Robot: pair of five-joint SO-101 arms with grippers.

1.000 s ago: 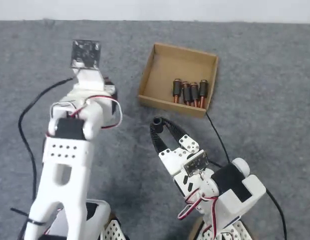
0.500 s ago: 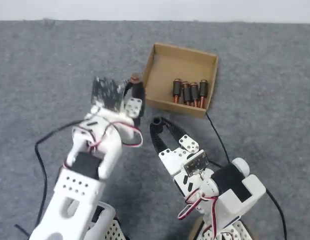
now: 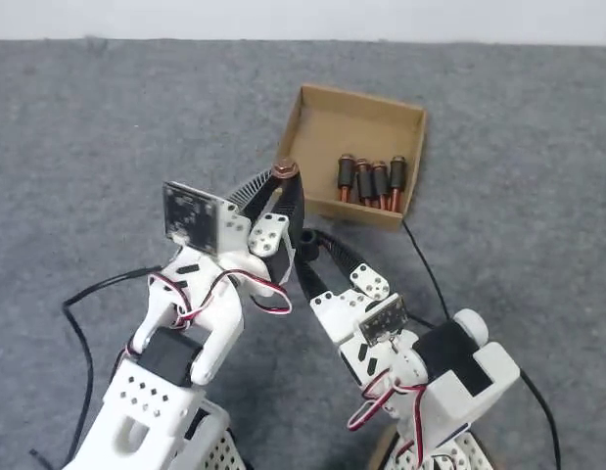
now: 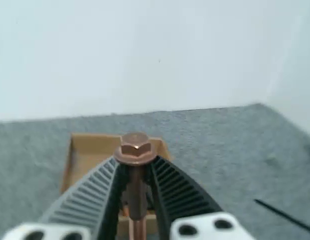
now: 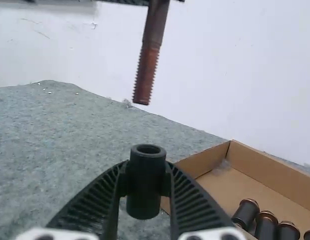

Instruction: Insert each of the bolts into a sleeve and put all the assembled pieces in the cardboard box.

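Observation:
My left gripper [image 3: 280, 191] is shut on a copper bolt [image 4: 134, 165], holding it upright with its hex head [image 3: 285, 170] on top, beside the near left corner of the cardboard box [image 3: 322, 122]. My right gripper [image 3: 307, 245] is shut on a black sleeve [image 5: 145, 180], held upright with its bore facing up. The bolt's threaded end [image 5: 144, 75] hangs above the sleeve and a little behind it, not touching. Several assembled pieces [image 3: 371, 181] lie side by side in the box's near right part.
Grey carpet [image 3: 107, 117] covers the table. A white wall [image 3: 303, 18] runs along the far edge. Black cables [image 3: 430, 274] trail from both arms along the near side. Open carpet lies left and right of the box.
The left arm has swung from the far left toward the box and the right gripper, bringing the bolt over the sleeve. The right arm has stayed still.

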